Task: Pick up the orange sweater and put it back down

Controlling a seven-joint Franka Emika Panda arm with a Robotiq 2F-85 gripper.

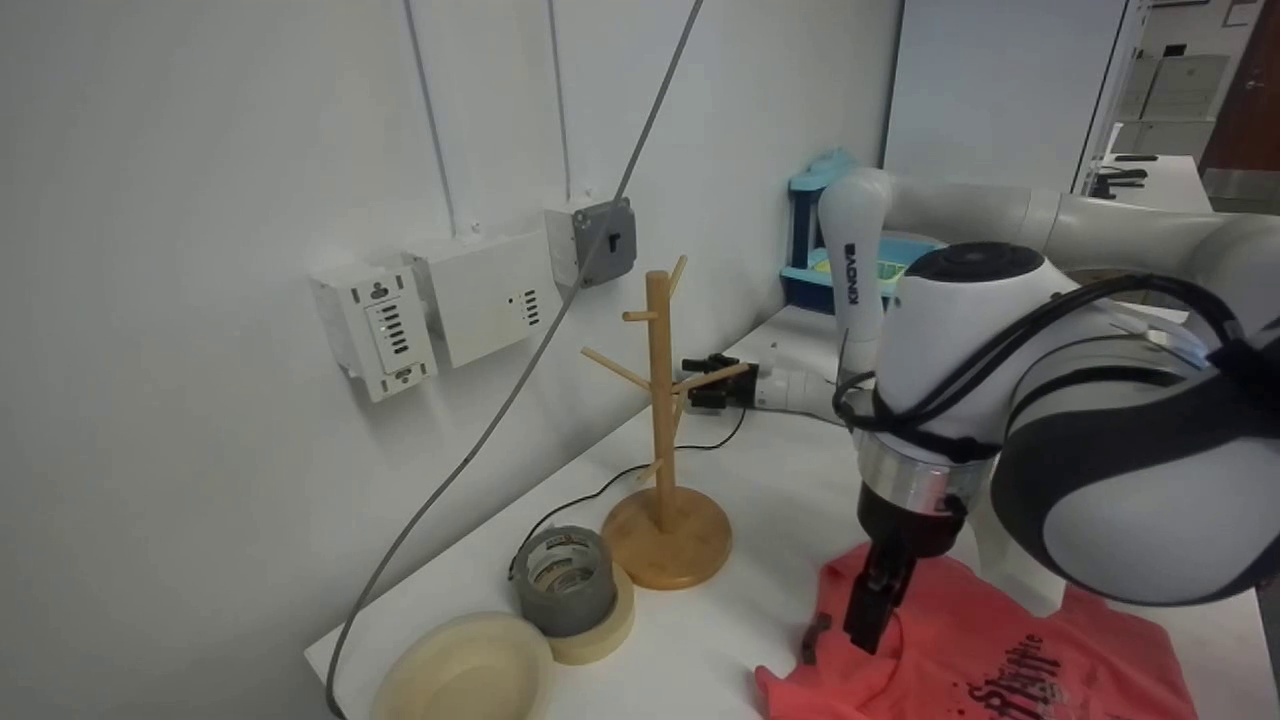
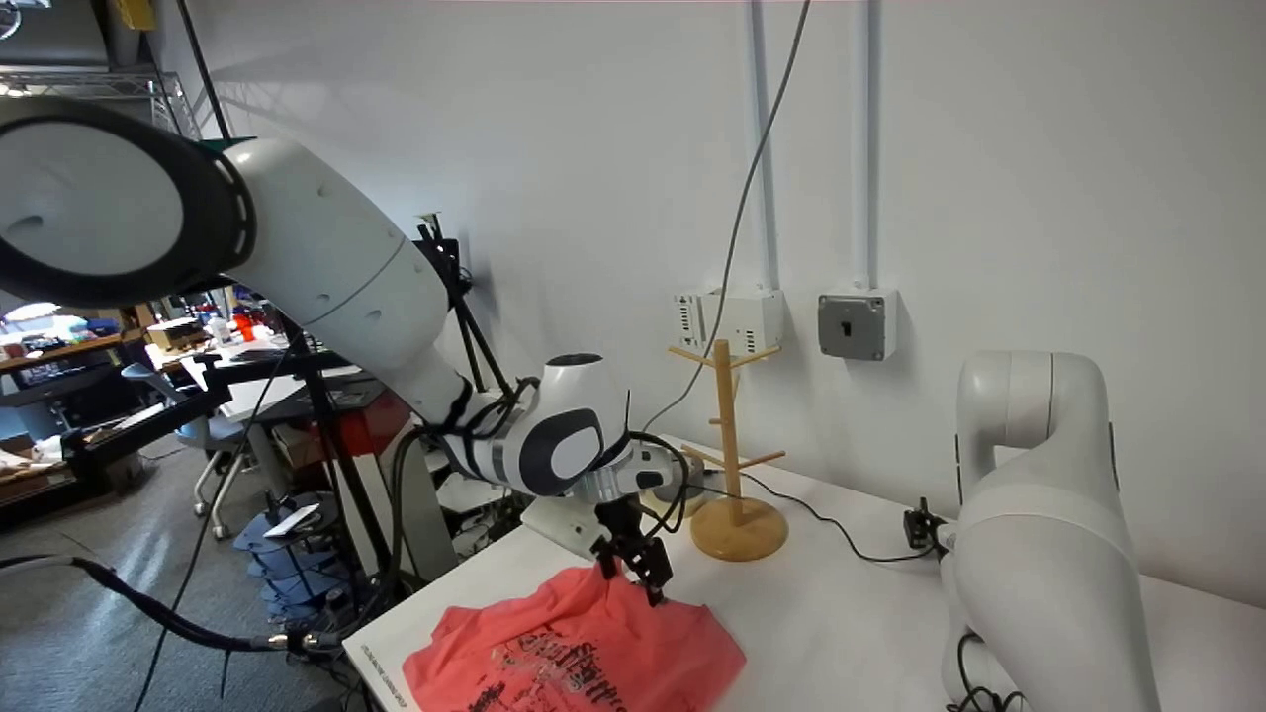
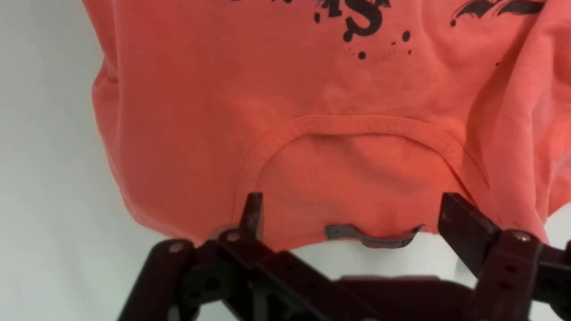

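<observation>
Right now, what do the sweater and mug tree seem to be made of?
Orange sweater: soft matte fabric, perhaps cotton jersey, judging by its loose folds and stitched collar. Mug tree: probably wood or bamboo, seemingly smooth and satin-finished, from the tan colour and soft shading.

From over here I read the sweater (image 3: 178, 133) as coral-red, with black lettering (image 3: 366, 18) and loose black blots (image 3: 362, 55) like spilled ink; its neck label (image 3: 387, 243) looks dark grey to me. My tool (image 3: 352, 196) is black, the arm (image 2: 346, 277) behind it white with black panels (image 1: 1030, 480). I get a plain white desk (image 1: 690, 655), a honey-brown mug tree (image 1: 662, 420), a grey tape roll (image 1: 570, 612), a beige tape roll (image 1: 612, 630) and a cream bowl (image 1: 455, 685). The second arm (image 1: 850, 215) reaches me as off-white with a dark brand name (image 1: 851, 273), and the wall switch (image 2: 852, 328) as mid-grey on a white box (image 2: 890, 321).
</observation>
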